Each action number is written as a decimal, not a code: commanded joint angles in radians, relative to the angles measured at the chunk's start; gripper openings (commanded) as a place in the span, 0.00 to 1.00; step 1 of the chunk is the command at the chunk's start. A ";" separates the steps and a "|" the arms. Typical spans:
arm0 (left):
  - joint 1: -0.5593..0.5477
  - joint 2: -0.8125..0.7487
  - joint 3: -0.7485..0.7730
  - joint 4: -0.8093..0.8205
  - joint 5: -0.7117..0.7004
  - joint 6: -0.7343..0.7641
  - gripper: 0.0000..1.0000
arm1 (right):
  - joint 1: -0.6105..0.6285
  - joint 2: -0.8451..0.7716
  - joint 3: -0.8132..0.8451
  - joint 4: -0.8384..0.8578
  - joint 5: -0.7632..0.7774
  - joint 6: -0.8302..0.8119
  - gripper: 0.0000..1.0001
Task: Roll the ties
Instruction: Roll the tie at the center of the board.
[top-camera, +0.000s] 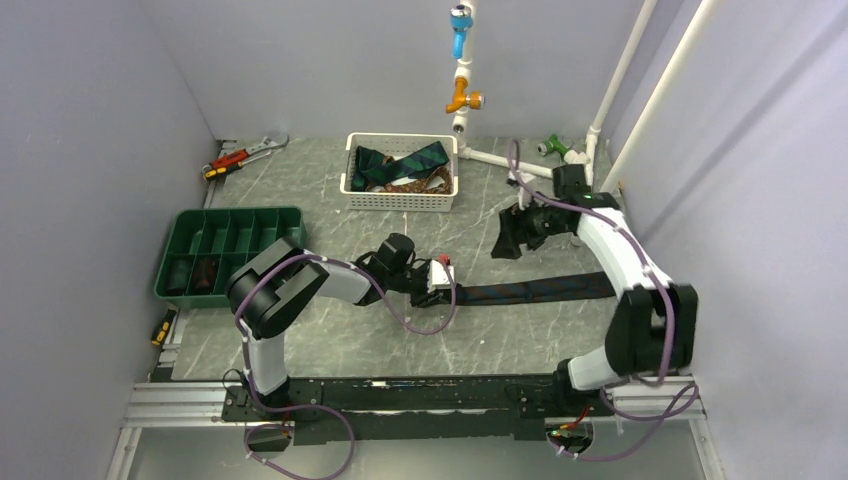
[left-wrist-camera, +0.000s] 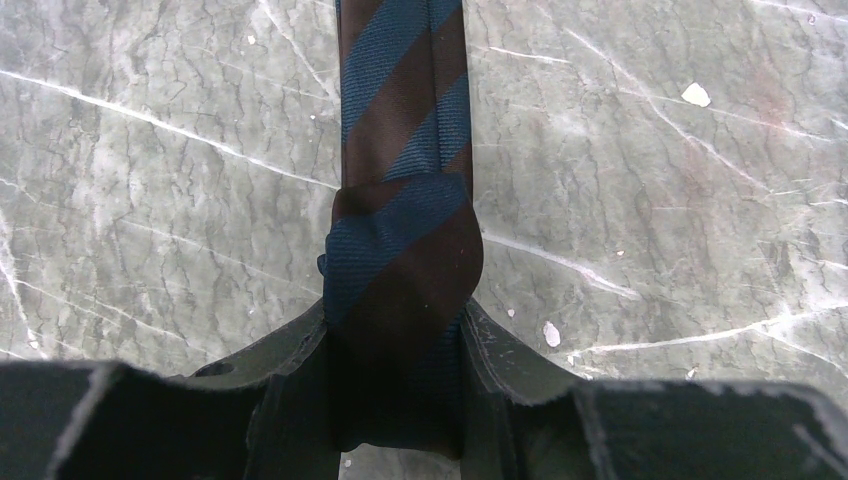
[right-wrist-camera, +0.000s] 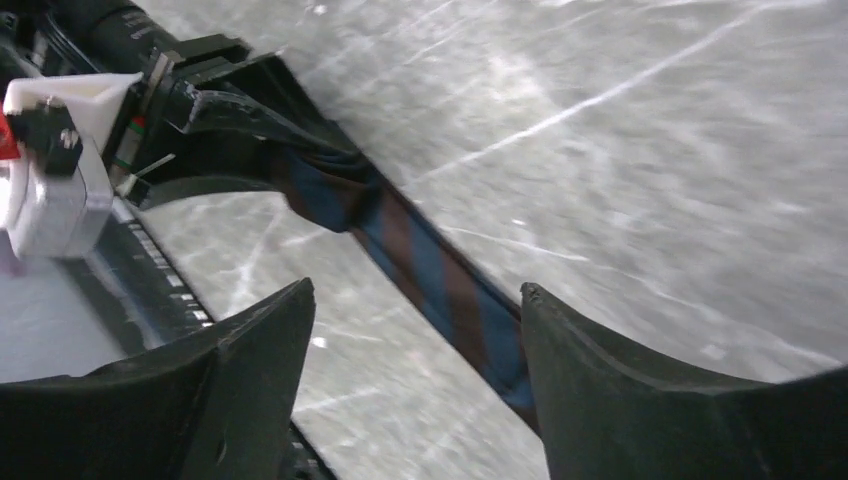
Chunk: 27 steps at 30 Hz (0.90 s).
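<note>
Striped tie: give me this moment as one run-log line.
left gripper: shut on striped tie, at its rolled end | right gripper: open, empty, over the tie | tail: flat on table | roll: begun

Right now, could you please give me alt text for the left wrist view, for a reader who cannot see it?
The left gripper clamps the rolled end of a navy and brown diagonally striped fabric tie between its dark fingers. The tie's free length runs straight away across the grey marbled table.
</note>
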 joint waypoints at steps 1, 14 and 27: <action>0.011 0.047 -0.048 -0.165 -0.110 0.032 0.37 | 0.100 0.173 -0.027 0.033 -0.169 0.134 0.73; 0.006 0.053 -0.041 -0.182 -0.103 0.045 0.38 | 0.218 0.316 -0.177 0.318 -0.146 0.459 0.65; 0.005 0.054 -0.039 -0.181 -0.105 0.045 0.40 | 0.252 0.336 -0.206 0.407 -0.222 0.538 0.40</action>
